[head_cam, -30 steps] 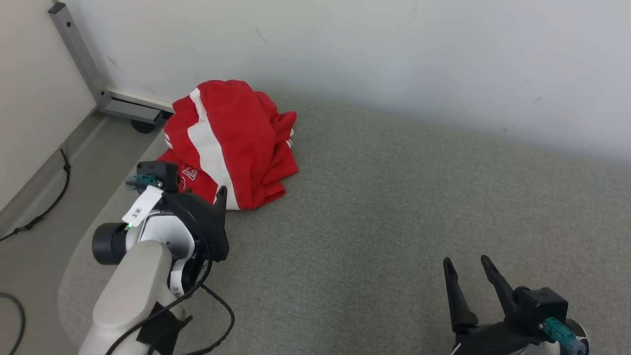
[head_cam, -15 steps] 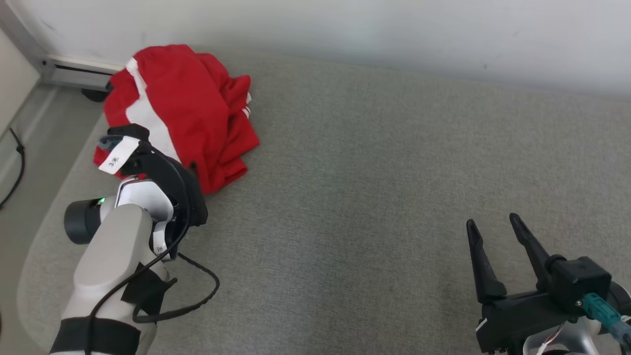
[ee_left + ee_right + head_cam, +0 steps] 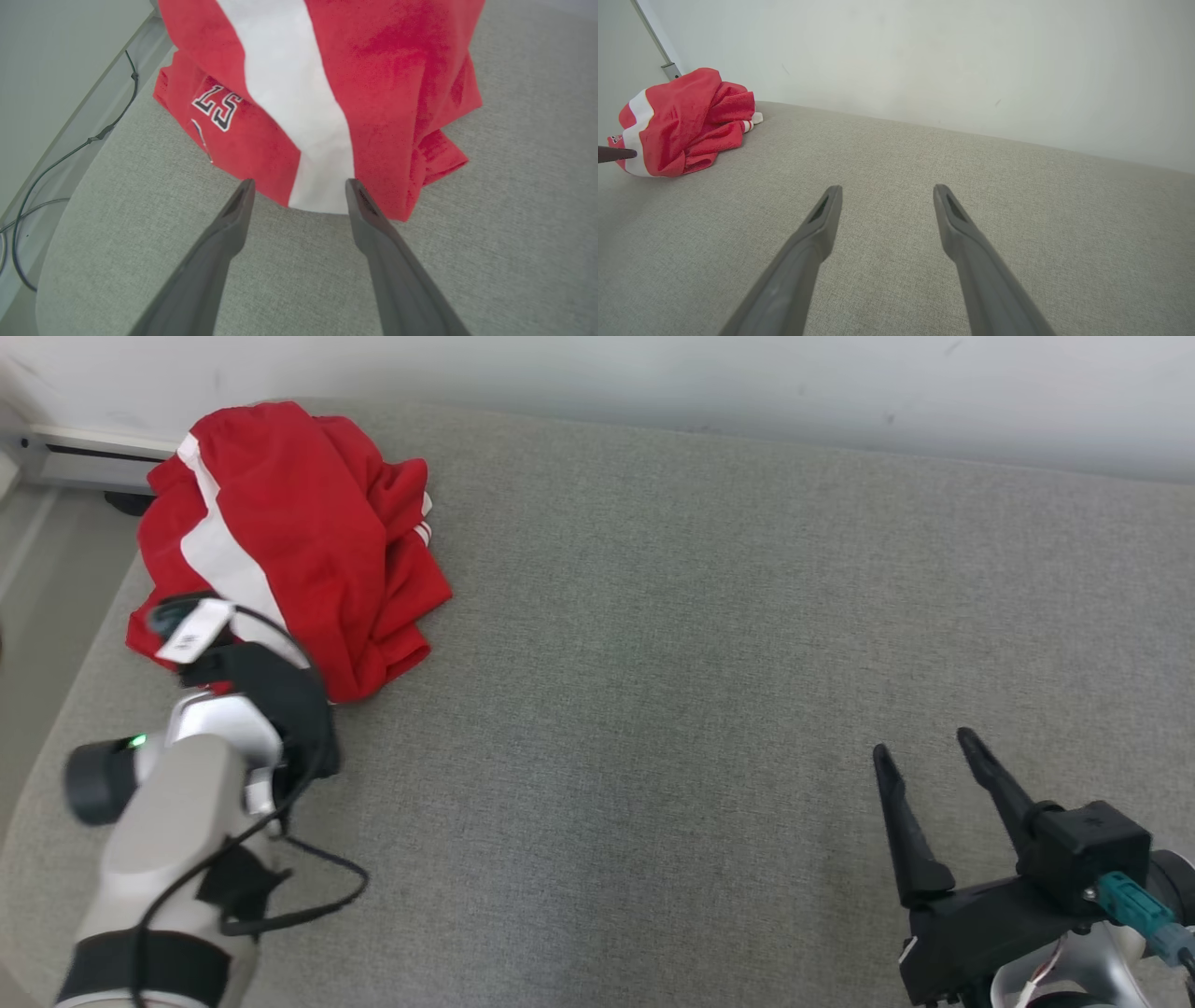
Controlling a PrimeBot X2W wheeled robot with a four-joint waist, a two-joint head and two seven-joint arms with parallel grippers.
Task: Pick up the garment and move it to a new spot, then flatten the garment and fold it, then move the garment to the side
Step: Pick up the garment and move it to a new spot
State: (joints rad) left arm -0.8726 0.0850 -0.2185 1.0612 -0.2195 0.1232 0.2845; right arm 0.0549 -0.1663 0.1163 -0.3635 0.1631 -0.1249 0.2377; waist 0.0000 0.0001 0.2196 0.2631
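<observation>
The crumpled red garment [image 3: 299, 523] is shown heaped at the far left corner of the grey mat [image 3: 653, 663], near the wall [image 3: 653, 373], with the left gripper [image 3: 300, 183] spread wide at its near edge, grasping nothing, and the right gripper [image 3: 922, 744] likewise spread and empty, well apart.

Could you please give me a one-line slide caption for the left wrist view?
Open left tool poised at the white-striped edge of a crumpled red garment.
</observation>
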